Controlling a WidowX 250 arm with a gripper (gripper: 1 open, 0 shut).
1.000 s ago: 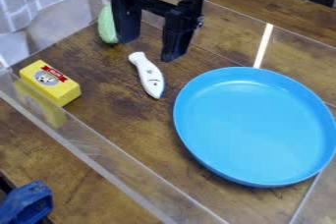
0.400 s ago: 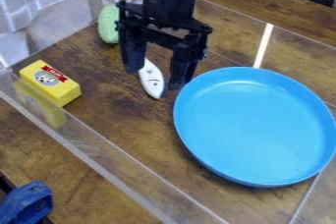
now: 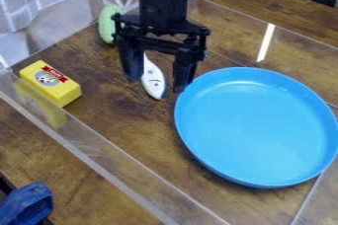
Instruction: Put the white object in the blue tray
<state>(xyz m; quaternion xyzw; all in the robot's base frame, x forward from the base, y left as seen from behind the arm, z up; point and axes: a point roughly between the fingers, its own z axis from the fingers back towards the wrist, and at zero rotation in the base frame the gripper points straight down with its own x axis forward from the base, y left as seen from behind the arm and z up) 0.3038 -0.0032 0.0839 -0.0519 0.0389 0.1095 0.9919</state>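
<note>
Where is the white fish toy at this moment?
The fish lies on the wooden table near the picture's centre, between the fingers of the open pincer above it, left of the blue tray and right of the yellow box.

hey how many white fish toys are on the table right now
1. The white fish toy lies on the wooden table, between the fingers of the open gripper, left of the blue tray. None other shows.
</note>
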